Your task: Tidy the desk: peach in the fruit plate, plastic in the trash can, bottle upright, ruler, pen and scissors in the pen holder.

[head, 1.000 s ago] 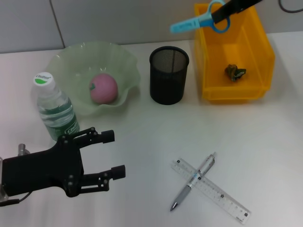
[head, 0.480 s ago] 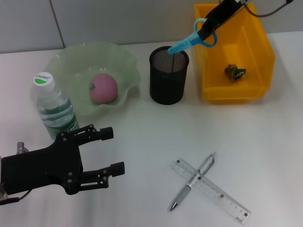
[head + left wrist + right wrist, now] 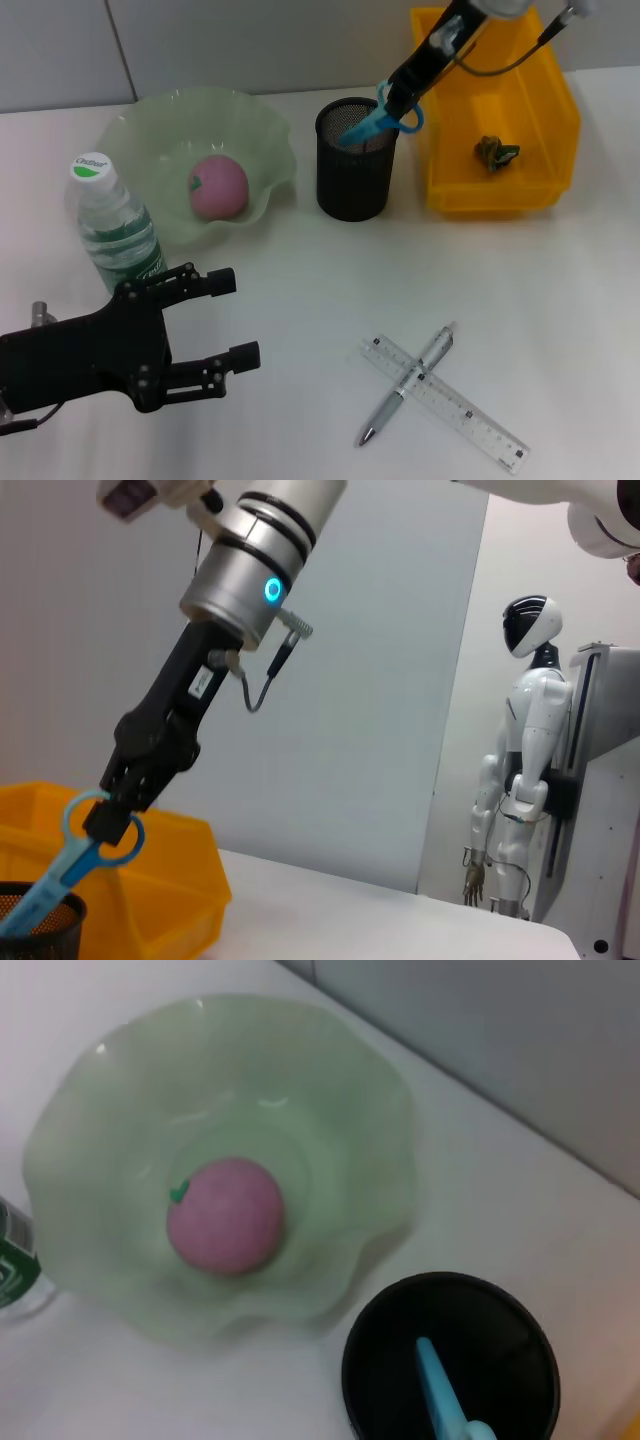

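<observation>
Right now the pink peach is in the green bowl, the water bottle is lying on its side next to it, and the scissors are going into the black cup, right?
Almost. The bottle is not lying down: the head view shows it standing upright, cap on top, beside the bowl. The peach is in the bowl, and the right end effector is lowering the scissors into the black cup.
</observation>
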Available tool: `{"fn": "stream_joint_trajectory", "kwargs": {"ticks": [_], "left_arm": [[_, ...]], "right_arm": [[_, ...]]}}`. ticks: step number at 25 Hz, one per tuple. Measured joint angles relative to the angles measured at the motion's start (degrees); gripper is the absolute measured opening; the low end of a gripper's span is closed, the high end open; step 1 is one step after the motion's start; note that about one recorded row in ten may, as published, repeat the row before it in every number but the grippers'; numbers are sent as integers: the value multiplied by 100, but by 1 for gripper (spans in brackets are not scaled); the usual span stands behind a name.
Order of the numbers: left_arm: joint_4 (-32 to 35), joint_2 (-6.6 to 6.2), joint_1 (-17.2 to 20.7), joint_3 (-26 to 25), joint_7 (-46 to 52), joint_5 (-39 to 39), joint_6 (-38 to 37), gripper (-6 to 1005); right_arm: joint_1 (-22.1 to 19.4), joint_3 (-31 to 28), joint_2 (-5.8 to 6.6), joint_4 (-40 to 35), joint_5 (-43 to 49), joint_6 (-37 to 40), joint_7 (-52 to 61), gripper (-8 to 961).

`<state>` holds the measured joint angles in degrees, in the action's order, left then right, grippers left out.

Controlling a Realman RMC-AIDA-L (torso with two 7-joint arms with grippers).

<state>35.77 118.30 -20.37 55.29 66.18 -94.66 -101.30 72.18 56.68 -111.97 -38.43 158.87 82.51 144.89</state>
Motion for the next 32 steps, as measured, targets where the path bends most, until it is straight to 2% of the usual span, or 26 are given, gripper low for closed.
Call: {"fn": "stream_joint_trajectory", "kwargs": {"ticks": [1, 2, 3, 5, 15, 19, 20, 21, 22, 26, 32], "left_arm": [[0, 0, 0, 0, 0, 0, 0, 832], [0, 0, 6, -1, 0, 1, -1, 832], [0, 0, 15, -1, 0, 1, -1, 832], [6, 0, 50, -1, 0, 1, -10, 832], [31, -18, 89, -105, 0, 1, -90, 831], [41, -25, 108, -162, 0, 0, -145, 831], [42, -28, 115, -180, 0, -1, -145, 831], [42, -28, 115, -180, 0, -1, -145, 831], [43, -28, 116, -186, 0, -4, -145, 831], [44, -27, 116, -186, 0, -37, -145, 831], [13, -26, 114, -172, 0, -44, -124, 831]], "right_arm": [[0, 0, 0, 0, 0, 0, 0, 90], [11, 52, -85, 35, 85, -109, 31, 90], [11, 52, -85, 35, 85, -109, 31, 90], [9, 65, -211, -12, 283, -208, 88, 90], [-23, 62, -305, -12, 391, -480, 307, 91], [-49, 62, -344, -66, 394, -532, 311, 164], [-90, 66, -411, -215, 398, -521, 310, 182], [-90, 66, -411, -215, 398, -521, 310, 201], [-149, 86, -493, -406, 401, -479, 306, 219], [-218, 196, -555, -567, 407, -437, 310, 292], [-416, 230, -661, -955, 369, -183, 320, 513]]}}
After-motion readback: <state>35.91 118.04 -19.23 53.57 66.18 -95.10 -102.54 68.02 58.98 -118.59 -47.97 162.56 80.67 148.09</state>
